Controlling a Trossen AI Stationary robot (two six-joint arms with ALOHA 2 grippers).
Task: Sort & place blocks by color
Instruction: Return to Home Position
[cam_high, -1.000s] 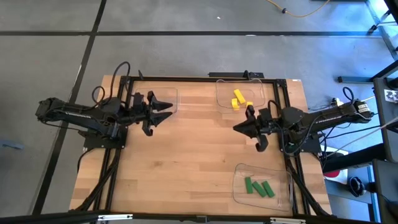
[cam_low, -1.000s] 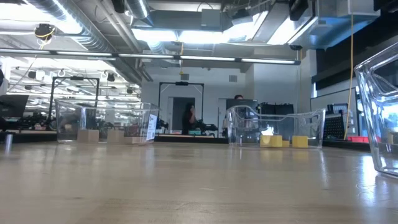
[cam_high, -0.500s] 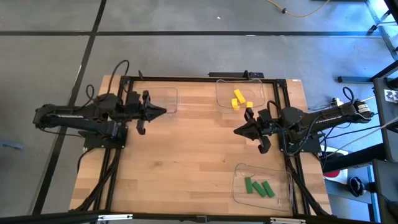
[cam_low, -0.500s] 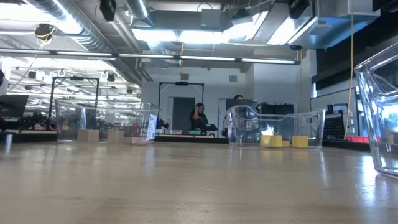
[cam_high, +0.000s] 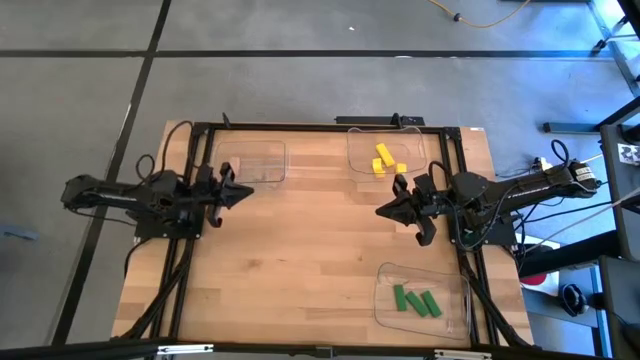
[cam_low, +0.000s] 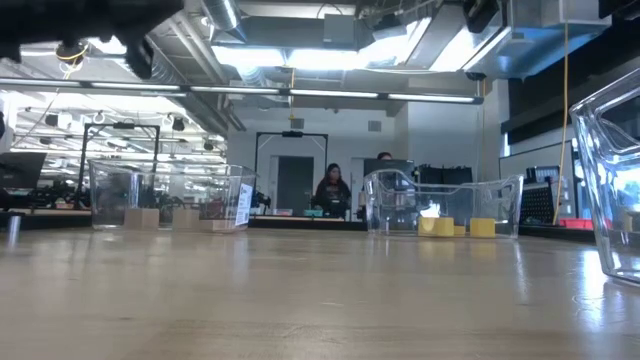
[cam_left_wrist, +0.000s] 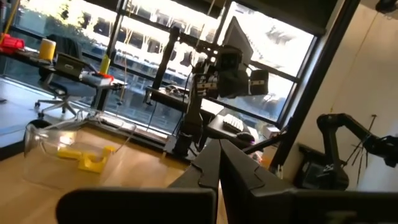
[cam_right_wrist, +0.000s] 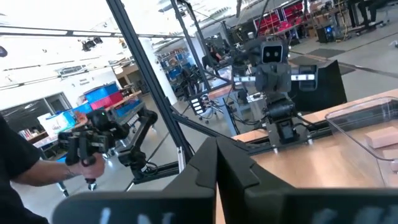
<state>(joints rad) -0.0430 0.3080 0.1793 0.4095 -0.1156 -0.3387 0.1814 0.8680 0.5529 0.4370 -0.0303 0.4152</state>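
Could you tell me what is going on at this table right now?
The sorting looks finished: no blocks lie loose on the table. The green blocks lie in one clear tray, the yellow blocks in a second and the tan blocks in a third. Neither arm holds anything: the left pincer hangs shut above the table's left side, the right pincer shut above its right side. A person shows far off in the room behind.
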